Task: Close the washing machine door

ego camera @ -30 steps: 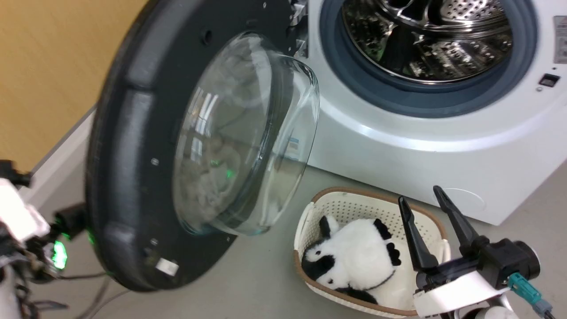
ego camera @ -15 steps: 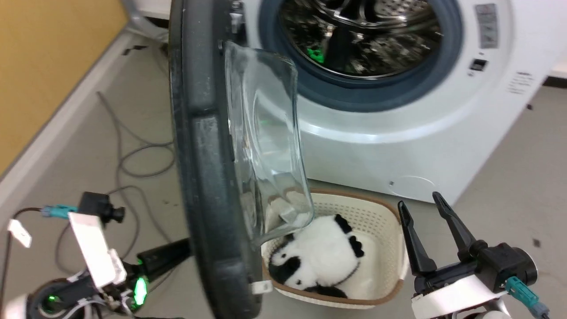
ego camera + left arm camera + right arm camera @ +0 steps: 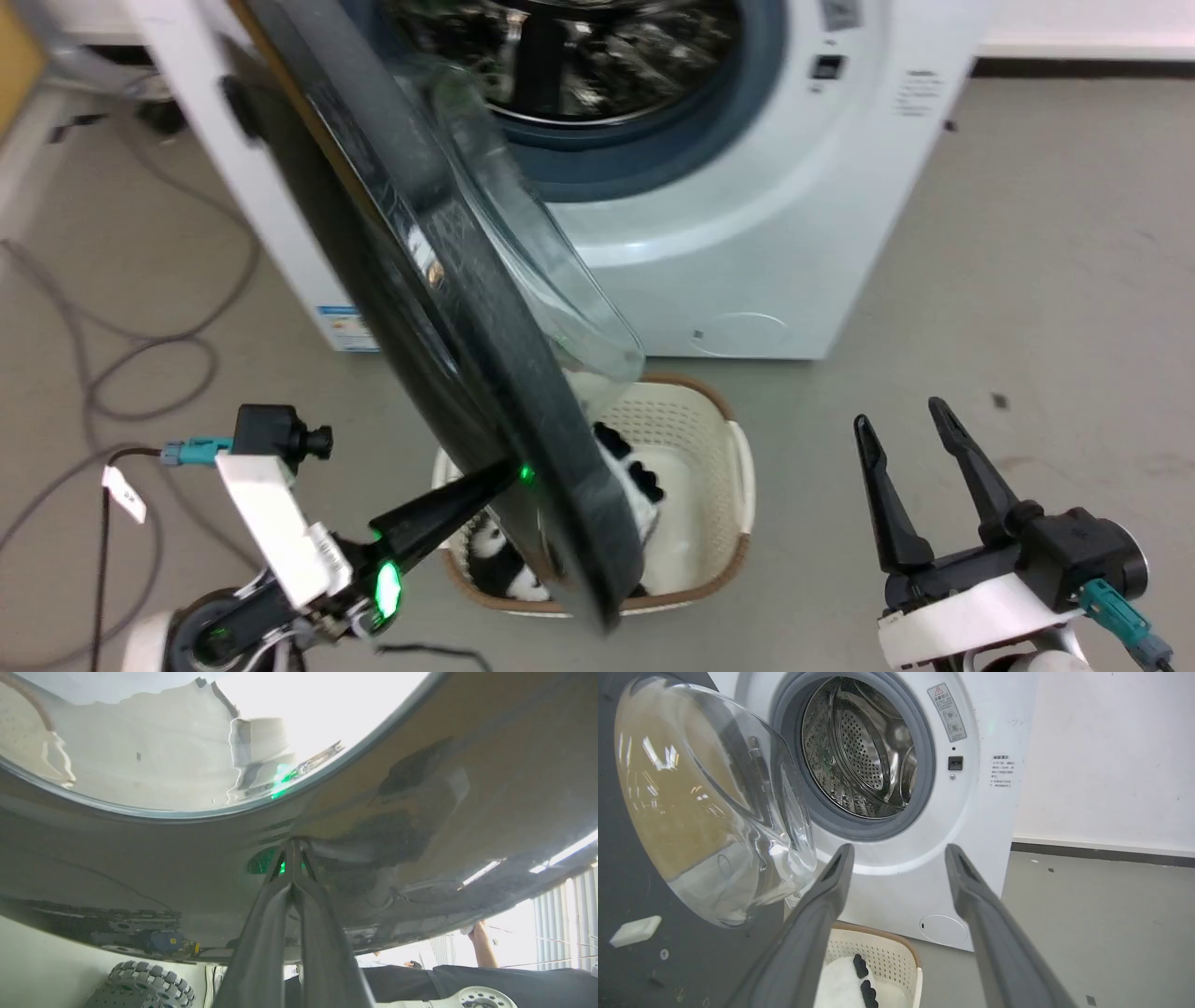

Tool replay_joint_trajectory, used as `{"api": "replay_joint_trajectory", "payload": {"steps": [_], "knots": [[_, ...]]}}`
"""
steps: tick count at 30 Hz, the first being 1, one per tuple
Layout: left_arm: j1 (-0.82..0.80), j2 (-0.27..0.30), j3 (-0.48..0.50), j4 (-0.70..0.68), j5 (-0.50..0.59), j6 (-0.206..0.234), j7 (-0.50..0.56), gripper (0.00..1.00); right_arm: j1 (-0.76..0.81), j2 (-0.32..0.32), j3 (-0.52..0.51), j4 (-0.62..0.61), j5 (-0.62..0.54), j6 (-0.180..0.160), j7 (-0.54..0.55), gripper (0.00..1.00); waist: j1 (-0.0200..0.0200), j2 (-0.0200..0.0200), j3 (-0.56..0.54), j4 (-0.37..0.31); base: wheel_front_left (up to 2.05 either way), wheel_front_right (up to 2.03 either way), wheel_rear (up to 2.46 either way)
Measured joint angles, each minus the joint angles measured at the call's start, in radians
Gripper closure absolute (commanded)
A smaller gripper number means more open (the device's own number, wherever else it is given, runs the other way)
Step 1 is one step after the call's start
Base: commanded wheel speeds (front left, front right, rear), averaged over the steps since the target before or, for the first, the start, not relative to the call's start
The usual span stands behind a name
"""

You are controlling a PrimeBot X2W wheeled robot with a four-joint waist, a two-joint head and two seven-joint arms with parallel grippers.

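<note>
Black gloss was the contact face. The L gripper [image 3: 509, 471], fingers pinched together w/ nothing between them, had its tip pressed on the outer side of the door [image 3: 448, 308], near the low rim. The door hung half-swung from its hinge at the left front edge of the machine [image 3: 747, 233]. Its glass bowl [image 3: 560, 280] faced the open drum [image 3: 859, 751], and the latch side was well short of the front panel. The R gripper [image 3: 898, 413] hovered over the floor to the right, jaws spread wide and empty, well apart from the door. A basket [image 3: 663, 411] w/ a panda plush [image 3: 644, 481] sat on the floor at the machine's foot, under the door's lower edge.

Handling, my read: the door's stiff and prob. fairly heavy w/ that thick glass. It swings on the hinge, so a push does it, no grip needed. The gloss looked slippery, so a pointed tip could skate off. Best spot is prob. the rim far from the hinge, for leverage, not the glass. The last bit likely needs a firm shove to click the latch. Whether the rim clears the basket, couldn't tell.
</note>
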State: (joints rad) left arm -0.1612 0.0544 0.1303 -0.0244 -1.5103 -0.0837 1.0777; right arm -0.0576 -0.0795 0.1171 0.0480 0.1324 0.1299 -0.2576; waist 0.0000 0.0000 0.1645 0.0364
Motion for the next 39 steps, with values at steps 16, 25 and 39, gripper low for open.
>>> {"api": "replay_joint_trajectory", "payload": {"steps": [16,25,39], "knots": [[-0.195,-0.003,-0.220,0.102,-0.016,-0.042,-0.577,1.00,0.000,0.017,-0.019,-0.006,0.012,0.000,0.000,0.00,0.0000,0.0000,0.063,-0.212,0.00,0.00,0.00],[-0.216,0.009,-0.294,0.082,0.005,-0.042,-0.685,1.00,0.000,0.020,-0.021,-0.005,0.017,0.000,0.000,0.00,0.0000,0.0000,0.054,-0.224,0.00,0.00,0.00],[0.006,0.398,-0.504,-0.064,0.539,-0.043,-1.174,1.00,0.038,0.018,-0.016,-0.009,0.019,0.000,0.000,0.00,0.0000,0.0000,-0.039,-0.083,0.00,0.00,0.00]]}}
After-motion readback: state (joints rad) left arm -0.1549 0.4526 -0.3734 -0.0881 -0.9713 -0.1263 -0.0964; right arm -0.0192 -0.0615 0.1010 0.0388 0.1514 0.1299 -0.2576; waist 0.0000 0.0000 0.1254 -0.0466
